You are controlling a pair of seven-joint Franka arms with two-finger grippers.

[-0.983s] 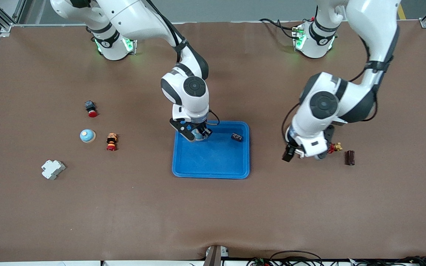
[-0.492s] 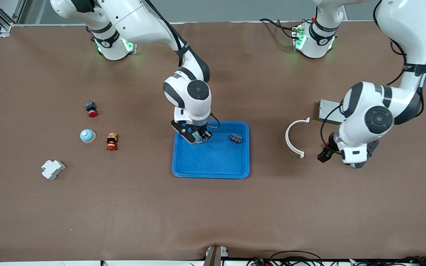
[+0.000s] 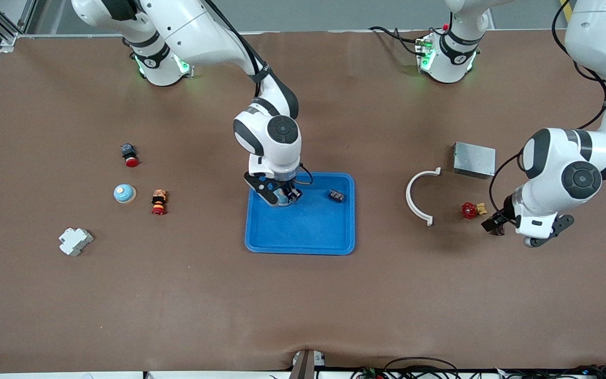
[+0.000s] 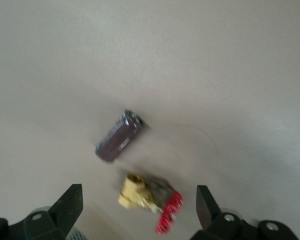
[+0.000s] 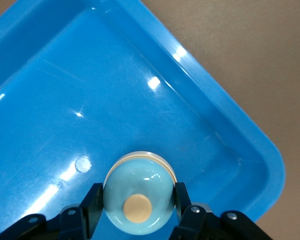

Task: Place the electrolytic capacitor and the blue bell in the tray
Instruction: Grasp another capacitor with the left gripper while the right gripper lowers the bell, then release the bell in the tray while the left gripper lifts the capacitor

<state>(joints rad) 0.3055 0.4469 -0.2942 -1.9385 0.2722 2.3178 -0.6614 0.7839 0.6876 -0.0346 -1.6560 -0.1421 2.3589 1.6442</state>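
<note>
Left pincer [image 4: 137,200] swung over capacitor [image 4: 119,136], seemingly open, right pincer [image 5: 137,207] gripping bell [image 5: 139,192]

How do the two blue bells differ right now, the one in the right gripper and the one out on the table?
The held bell is clamped between the right gripper's fingers over the tray; the loose bell sits free on the table, toward the right arm's end. The held bell is mostly hidden by the gripper in the front view; the loose bell shows fully. Both are light blue domes with a pale button on top.
</note>
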